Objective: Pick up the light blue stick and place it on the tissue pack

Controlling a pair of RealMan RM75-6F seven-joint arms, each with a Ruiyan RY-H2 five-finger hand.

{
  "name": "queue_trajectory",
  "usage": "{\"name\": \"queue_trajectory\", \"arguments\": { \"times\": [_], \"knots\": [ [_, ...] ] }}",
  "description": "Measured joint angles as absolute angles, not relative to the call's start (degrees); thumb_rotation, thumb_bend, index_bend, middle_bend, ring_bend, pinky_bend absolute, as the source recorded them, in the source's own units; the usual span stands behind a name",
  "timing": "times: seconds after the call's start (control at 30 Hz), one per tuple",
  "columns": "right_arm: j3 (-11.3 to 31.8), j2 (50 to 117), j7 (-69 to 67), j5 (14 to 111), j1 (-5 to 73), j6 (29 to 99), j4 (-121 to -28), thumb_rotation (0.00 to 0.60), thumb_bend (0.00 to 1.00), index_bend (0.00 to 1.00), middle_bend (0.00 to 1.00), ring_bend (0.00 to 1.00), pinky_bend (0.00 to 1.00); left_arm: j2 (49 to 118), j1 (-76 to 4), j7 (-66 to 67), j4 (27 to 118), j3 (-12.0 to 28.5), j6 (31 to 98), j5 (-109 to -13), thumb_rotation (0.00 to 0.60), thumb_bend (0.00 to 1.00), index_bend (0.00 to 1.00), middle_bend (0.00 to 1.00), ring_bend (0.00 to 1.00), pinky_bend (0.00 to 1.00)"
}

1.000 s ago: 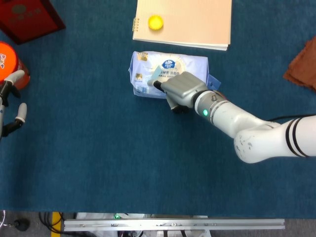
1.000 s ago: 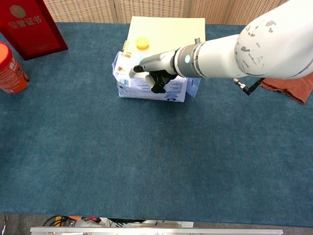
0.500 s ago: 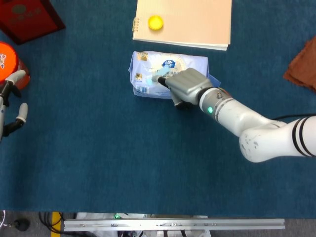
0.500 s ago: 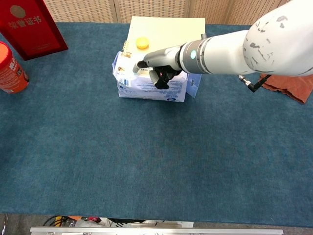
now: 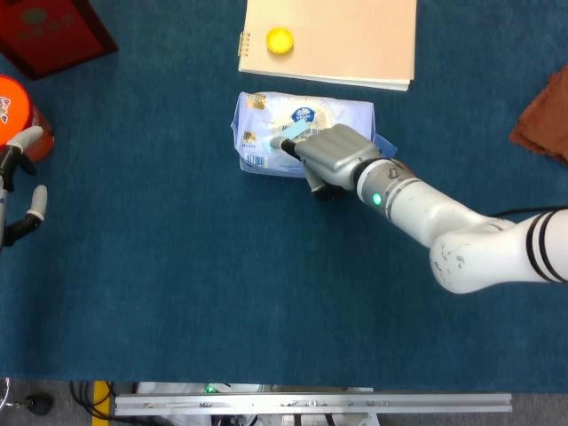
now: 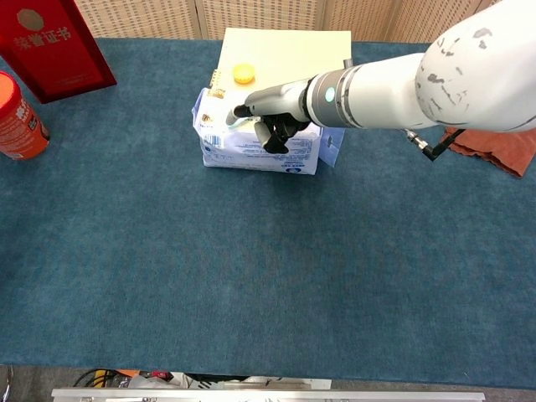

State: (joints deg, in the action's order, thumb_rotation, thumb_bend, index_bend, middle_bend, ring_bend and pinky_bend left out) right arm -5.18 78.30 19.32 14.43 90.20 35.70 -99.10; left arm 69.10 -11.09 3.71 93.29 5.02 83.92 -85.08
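The tissue pack [image 5: 333, 114], pale blue and white, lies on the blue cloth in front of a notebook; the chest view shows it too [image 6: 243, 149]. My right hand [image 5: 330, 156] reaches over its front half from the right. The light blue stick [image 5: 295, 136] lies low across the pack's top, and the hand's fingers still hold its near end. In the chest view the right hand [image 6: 272, 113] covers most of the stick, leaving only a pale tip [image 6: 236, 119]. My left hand [image 5: 22, 191] is at the far left edge, fingers apart and holding nothing.
A tan spiral notebook [image 5: 355, 44] with a yellow cap [image 5: 280, 40] on it lies behind the pack. A red box [image 5: 53, 31] and an orange can [image 5: 13, 102] are at the far left. A brown cloth [image 5: 543, 115] lies at the right edge.
The right hand shifted slightly right and back over the pack. The stick went from standing up at the fingertips to lying low on the pack's top.
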Motion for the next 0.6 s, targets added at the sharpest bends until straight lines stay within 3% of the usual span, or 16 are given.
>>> {"name": "queue_trajectory", "arguments": {
  "times": [0.6],
  "knots": [
    [-4.98,78.79,19.40,14.71,89.97,35.46,-98.66,0.600,1.00,0.05,1.00,1.00,1.00,69.42,-11.20,3.37,92.68,5.18,83.45,-84.65,0.600,0.42,0.19,0.47,0.56,0.62]
  ]
}}
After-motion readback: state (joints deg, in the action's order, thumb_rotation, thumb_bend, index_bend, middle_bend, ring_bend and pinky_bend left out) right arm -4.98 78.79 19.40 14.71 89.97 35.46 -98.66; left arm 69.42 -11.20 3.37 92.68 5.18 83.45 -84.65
